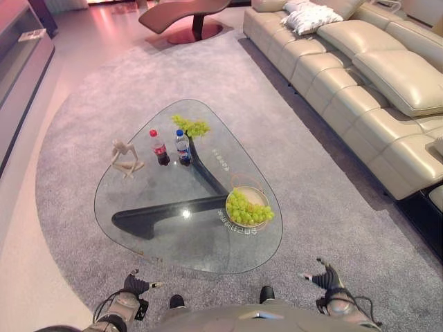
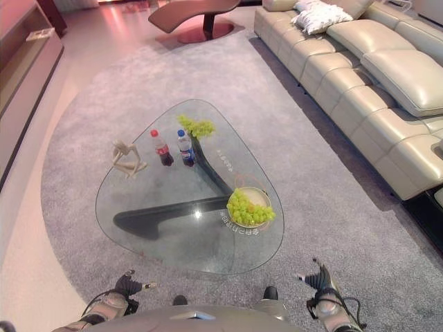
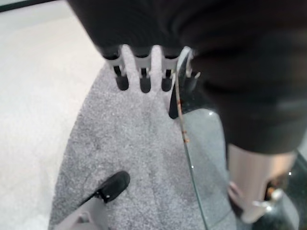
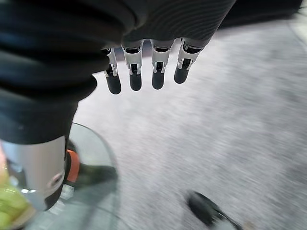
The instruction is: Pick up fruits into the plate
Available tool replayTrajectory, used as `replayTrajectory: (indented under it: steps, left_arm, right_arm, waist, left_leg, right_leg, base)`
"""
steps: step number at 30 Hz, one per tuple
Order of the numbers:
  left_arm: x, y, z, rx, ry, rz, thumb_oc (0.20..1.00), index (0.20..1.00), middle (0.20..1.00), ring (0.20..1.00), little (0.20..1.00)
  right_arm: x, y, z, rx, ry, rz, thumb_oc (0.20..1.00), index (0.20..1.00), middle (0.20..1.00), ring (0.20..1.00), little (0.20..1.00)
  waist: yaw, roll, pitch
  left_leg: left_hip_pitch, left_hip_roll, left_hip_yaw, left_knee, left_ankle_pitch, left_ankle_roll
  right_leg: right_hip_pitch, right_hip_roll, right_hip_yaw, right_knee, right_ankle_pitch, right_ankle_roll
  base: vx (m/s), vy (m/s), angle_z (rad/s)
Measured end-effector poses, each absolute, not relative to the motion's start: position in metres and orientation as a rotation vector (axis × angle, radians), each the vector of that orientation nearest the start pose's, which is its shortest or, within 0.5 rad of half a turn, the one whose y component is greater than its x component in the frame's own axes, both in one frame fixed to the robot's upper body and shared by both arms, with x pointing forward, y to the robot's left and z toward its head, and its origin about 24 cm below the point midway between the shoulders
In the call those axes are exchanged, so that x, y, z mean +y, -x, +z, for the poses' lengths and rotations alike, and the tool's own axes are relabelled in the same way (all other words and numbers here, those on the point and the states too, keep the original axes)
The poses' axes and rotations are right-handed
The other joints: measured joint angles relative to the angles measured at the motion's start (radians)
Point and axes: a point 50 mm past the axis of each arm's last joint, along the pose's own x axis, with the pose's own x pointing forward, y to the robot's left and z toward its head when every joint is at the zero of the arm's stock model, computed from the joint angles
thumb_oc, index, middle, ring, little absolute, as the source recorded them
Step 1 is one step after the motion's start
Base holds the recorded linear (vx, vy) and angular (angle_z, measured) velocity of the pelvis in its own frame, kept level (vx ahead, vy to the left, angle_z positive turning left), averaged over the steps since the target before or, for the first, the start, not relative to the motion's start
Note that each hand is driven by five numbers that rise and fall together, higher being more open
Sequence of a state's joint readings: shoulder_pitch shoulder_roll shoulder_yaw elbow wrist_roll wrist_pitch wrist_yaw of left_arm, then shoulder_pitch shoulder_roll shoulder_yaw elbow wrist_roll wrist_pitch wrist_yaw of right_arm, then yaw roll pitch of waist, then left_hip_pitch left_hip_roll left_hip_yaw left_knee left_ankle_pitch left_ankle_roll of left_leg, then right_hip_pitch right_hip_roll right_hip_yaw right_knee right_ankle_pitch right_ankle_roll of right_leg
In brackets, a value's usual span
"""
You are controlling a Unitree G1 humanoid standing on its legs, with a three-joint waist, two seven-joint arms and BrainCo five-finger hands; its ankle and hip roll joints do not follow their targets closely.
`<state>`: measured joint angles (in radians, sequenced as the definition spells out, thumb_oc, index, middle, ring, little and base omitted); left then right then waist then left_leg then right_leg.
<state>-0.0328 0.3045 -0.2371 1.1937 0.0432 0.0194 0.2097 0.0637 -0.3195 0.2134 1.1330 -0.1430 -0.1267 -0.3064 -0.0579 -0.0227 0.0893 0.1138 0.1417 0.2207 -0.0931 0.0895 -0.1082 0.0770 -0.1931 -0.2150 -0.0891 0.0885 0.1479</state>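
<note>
A bunch of green grapes (image 1: 248, 208) lies in a pale round plate (image 1: 261, 195) on the near right part of the glass table (image 1: 173, 228). A second, smaller bunch of green grapes (image 1: 192, 126) rests on the glass at the table's far end. My left hand (image 1: 133, 284) hangs low just short of the table's near edge, fingers (image 3: 141, 72) straight and holding nothing. At the lower right, beside the table's near corner, my right hand (image 1: 327, 279) is likewise open, its fingers (image 4: 144, 67) relaxed over the carpet.
Two small bottles, one red-capped (image 1: 159, 147) and one blue-capped (image 1: 183, 147), stand mid-table beside a pale figurine (image 1: 125, 158). A dark base (image 1: 166, 211) shows under the glass. A long beige sofa (image 1: 360, 76) runs along the right. Grey carpet surrounds the table.
</note>
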Motion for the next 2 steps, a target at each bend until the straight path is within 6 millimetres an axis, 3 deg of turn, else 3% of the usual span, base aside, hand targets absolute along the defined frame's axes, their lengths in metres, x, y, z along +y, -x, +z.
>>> replayTrajectory:
  steps: [2]
  left_arm:
    - [0.2563,-0.1022,-0.1513,1.172,-0.574,0.123,1.000,1.000,1.000,1.000,1.000]
  right_arm:
    - [-0.2637,-0.0855,-0.1481,1.072,0.665,-0.127,1.000,1.000,1.000,1.000,1.000]
  waist:
    - [0.000,0.006,-0.013]
  left_leg:
    - [0.008,0.001,0.010,-0.001,-0.001,0.000]
  right_leg:
    - [0.000,0.000,0.012,0.000,-0.001,-0.002]
  base:
    - [0.04,0.017,-0.16]
